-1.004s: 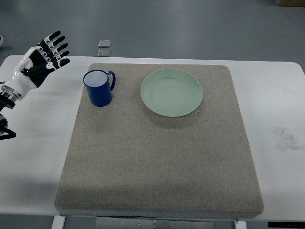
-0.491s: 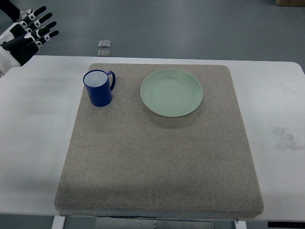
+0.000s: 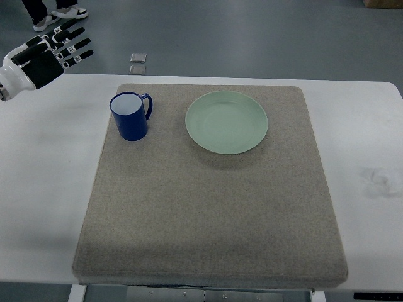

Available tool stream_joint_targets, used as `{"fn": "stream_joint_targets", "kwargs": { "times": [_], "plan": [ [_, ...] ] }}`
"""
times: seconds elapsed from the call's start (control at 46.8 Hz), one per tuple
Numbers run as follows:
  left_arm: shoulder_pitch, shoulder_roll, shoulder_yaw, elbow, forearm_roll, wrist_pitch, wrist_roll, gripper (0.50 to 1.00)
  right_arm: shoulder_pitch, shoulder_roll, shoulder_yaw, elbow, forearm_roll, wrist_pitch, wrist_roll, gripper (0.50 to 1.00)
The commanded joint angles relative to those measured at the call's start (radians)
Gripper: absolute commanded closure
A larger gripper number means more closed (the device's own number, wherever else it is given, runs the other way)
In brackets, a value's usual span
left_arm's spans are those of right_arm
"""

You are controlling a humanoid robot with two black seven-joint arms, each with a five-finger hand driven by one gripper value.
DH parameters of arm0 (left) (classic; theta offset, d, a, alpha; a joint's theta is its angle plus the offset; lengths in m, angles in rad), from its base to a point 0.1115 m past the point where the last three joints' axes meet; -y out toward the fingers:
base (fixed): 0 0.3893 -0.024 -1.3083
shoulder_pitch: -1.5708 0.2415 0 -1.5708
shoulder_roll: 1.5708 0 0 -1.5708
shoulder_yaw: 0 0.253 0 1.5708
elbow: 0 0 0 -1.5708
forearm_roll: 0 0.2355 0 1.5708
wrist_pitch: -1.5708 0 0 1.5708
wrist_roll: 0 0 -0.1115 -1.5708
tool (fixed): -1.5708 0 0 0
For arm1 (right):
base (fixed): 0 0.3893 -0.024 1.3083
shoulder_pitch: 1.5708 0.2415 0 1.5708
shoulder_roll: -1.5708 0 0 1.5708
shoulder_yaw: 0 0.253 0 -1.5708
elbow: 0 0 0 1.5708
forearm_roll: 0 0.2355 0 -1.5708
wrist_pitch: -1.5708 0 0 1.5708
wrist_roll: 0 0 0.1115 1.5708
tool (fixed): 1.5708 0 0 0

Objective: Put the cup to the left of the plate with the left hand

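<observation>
The black-and-white robotic left hand (image 3: 45, 58) is hovering well to the upper left of the grey felt mat (image 3: 208, 207), its fingers spread apart and gripping nothing. The dark blue enamel cup (image 3: 130, 116) with a pale inside is standing upright on the mat's upper left part, its handle pointing toward the round pale green plate (image 3: 227, 121). The plate is lying near the cup, on its right, apart from it.

The left robot hand (image 3: 45, 58) has lifted from beside the cup (image 3: 130, 116) to the upper-left corner; its fingers stay spread. A person's shoes (image 3: 58, 15) have come into view on the floor.
</observation>
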Motion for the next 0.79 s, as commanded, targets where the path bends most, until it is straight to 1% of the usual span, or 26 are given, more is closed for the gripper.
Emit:
{"fn": "stream_joint_targets", "kwargs": {
  "times": [0.0,0.192,0.769],
  "plan": [
    [-0.009,0.000,-0.001,-0.002,0.001,0.000,-0.001,0.501,0.000,0.000,0.000,0.000,0.000,0.000,0.000,0.568],
    [-0.009,0.000,-0.001,-0.004,0.003,0.000,-0.020,0.501,0.000,0.000,0.000,0.000,0.000,0.000,0.000,0.568],
    [-0.009,0.000,-0.001,-0.005,0.003,-0.003,-0.021,0.501,0.000,0.000,0.000,0.000,0.000,0.000,0.000,0.568]
  ]
}}
